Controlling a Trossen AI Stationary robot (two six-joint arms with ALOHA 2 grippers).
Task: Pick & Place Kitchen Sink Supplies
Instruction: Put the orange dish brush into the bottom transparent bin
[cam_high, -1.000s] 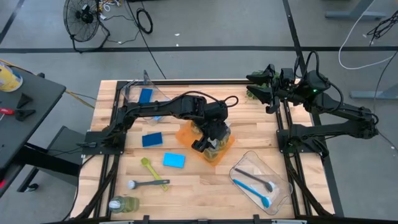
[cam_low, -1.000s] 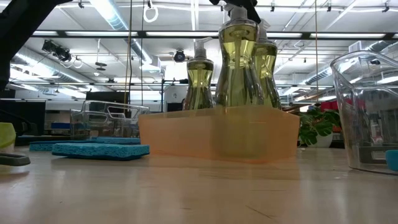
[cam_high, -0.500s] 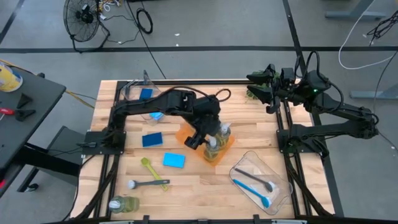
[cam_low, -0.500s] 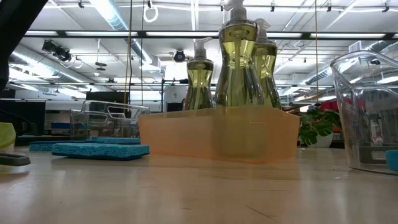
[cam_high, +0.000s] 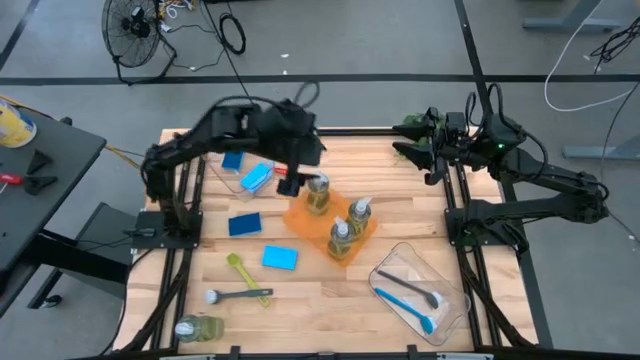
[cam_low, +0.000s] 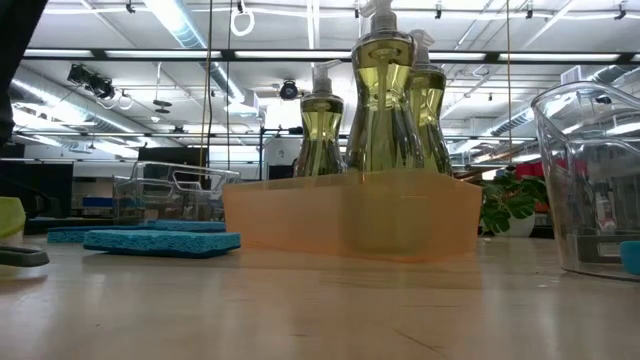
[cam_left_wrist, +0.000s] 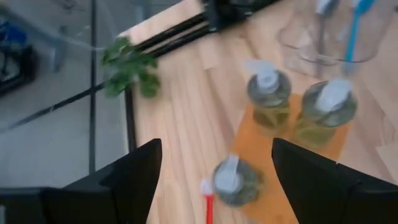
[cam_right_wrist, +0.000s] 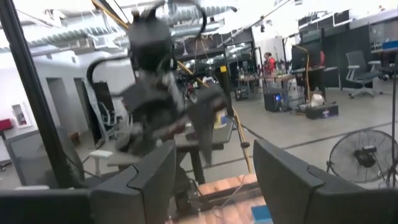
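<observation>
Soap bottles, three of them, stand upright in an orange translucent tray near the middle of the wooden bench, pump heads up: one at the far left of the tray, one toward the right, one nearest the front edge. From the low view their clear, waisted bodies show yellowish liquid, and the tray's walls look smooth and frosted. A fourth bottle stands upright at the front left corner of the bench.

Flat blue sponges lie left of the tray: one just beside it, one nearer the front, one tilted in the clear bin at the back left, with another behind it. A grey-headed brush lies left to right near the front left, its handle dark grey to the right end; a short yellow-green one lies diagonally just behind it. In the clear bin at the front right, a blue brush and a dark-handled one lie slanted.

The left end effector hangs above the bench just left of the rear bottle, jaws spread, grasping nothing. The right end effector waits at the back right edge by the leafy plant, fingers parted and empty.
</observation>
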